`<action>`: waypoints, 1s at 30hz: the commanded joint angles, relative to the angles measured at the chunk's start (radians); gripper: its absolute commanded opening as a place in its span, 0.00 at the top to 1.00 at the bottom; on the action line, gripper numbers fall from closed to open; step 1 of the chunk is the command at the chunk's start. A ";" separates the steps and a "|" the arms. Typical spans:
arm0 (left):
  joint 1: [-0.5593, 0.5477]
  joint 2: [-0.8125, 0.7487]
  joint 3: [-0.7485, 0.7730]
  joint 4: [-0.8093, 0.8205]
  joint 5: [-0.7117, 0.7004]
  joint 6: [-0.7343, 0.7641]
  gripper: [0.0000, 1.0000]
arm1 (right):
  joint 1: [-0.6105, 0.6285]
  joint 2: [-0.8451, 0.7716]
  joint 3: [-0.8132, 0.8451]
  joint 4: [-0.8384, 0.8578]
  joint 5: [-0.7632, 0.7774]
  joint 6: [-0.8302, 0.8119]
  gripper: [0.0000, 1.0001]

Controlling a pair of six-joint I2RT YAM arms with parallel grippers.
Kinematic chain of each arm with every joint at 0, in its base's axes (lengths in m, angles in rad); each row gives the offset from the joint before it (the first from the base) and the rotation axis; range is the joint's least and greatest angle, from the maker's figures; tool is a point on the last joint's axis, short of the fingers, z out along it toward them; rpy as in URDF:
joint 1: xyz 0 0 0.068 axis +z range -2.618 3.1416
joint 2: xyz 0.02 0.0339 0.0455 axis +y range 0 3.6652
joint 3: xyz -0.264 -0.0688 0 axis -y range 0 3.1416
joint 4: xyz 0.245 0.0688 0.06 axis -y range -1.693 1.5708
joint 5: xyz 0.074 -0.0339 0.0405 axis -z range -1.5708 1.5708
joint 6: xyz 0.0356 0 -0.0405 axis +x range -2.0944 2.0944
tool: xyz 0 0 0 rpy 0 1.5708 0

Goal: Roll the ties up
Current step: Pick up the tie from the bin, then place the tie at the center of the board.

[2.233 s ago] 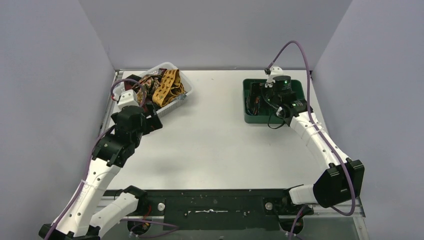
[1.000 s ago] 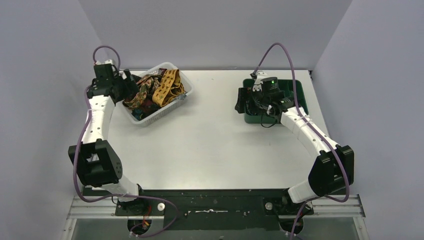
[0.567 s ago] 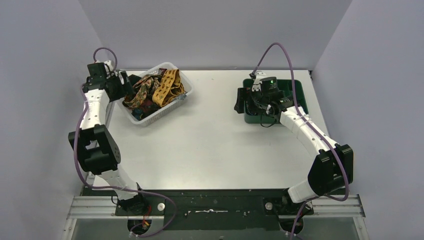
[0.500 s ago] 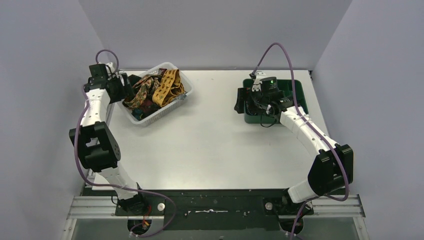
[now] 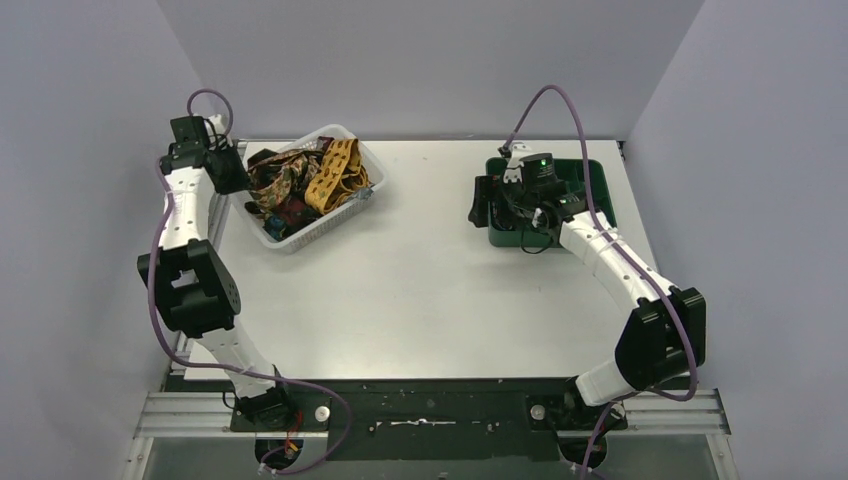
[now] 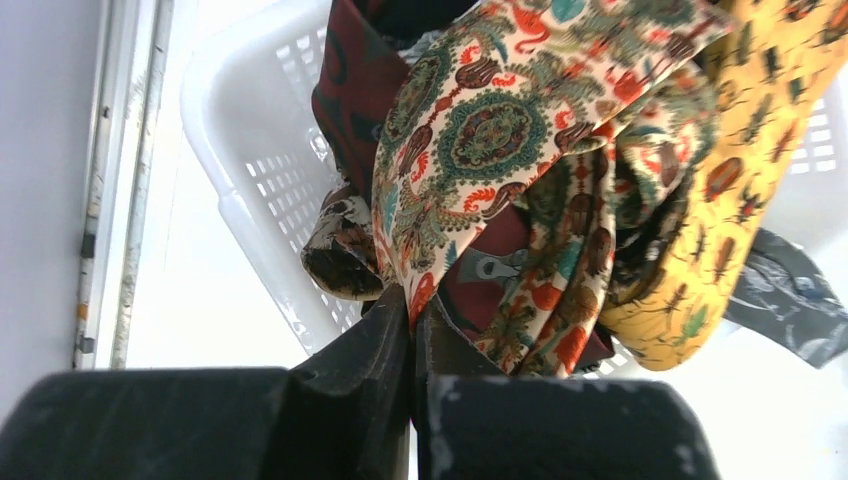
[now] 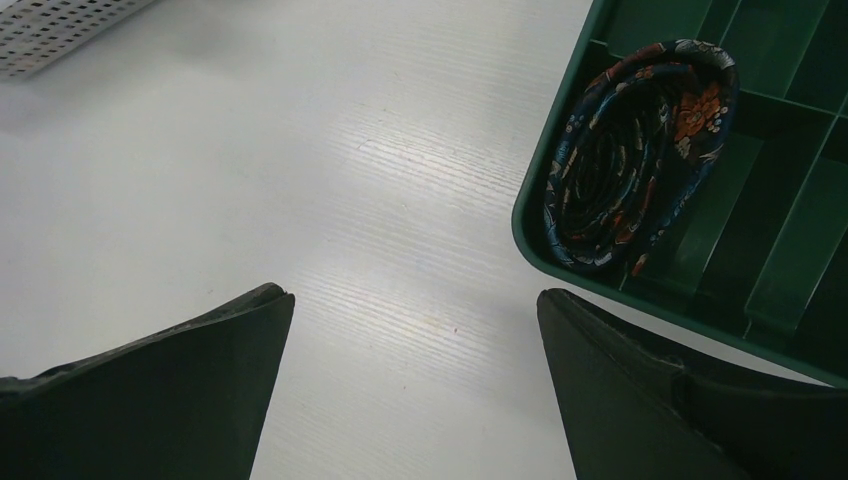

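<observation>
**Left tool pinches a tie end in the basket; right tool waits spread by the tray**

From the near edge of the worktop (image 5: 430, 300), both arms reach along its sides toward the far corners. At the far left corner, the left tool (image 6: 410, 310) is pressed together on the lower tip of the multicolour tie (image 6: 480, 140). That tie lies tangled with the mustard tie (image 6: 740, 190) and the dark red tie (image 6: 345, 110) inside the white basket (image 6: 240, 215). Gripping an end makes sense, I judge: it lets one tie be drawn clear of the heap and laid out for rolling.

Toward the far right corner, the right tool (image 7: 412, 295) hovers spread and empty over the worktop, just beside the left rim of the green tray (image 7: 530, 235). One dark coiled tie (image 7: 630, 160) already sits in a compartment of the tray, so this arm is probably standing by to help.

The worktop is pale, smooth and matte. Plain grey walls (image 5: 430, 60) close it in on three sides.
</observation>
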 commanded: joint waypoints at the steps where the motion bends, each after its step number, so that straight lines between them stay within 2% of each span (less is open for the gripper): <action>1: 0.004 -0.103 0.090 -0.033 0.039 0.004 1.00 | 0.005 0.026 0.048 0.009 -0.022 0.006 0.00; 4: 0.002 -0.141 0.090 -0.037 0.129 -0.013 1.00 | 0.005 0.031 0.044 0.013 -0.030 0.017 0.00; 6: -0.010 -0.183 0.067 -0.026 0.245 -0.029 1.00 | 0.005 0.033 0.042 0.015 -0.040 0.021 0.00; 9: -0.077 -0.290 -0.009 0.033 0.320 -0.087 1.00 | 0.007 0.033 0.036 0.027 -0.057 0.032 0.00; 15: -0.417 -0.537 -0.272 0.268 0.327 -0.262 1.00 | 0.007 0.053 0.021 0.073 -0.102 0.086 0.00; 19: -0.577 -0.631 -0.431 0.394 0.321 -0.351 1.00 | 0.007 0.051 0.013 0.092 -0.120 0.114 0.00; 22: -0.706 -0.658 -0.527 0.476 0.324 -0.378 1.00 | 0.007 0.036 -0.002 0.104 -0.100 0.135 0.00; 26: -0.866 -0.646 -0.665 0.549 0.246 -0.418 1.00 | 0.005 0.012 -0.020 0.106 -0.042 0.150 0.00; 30: -1.013 -0.598 -0.803 0.707 0.171 -0.485 1.00 | 0.004 0.008 -0.025 0.084 -0.022 0.132 0.00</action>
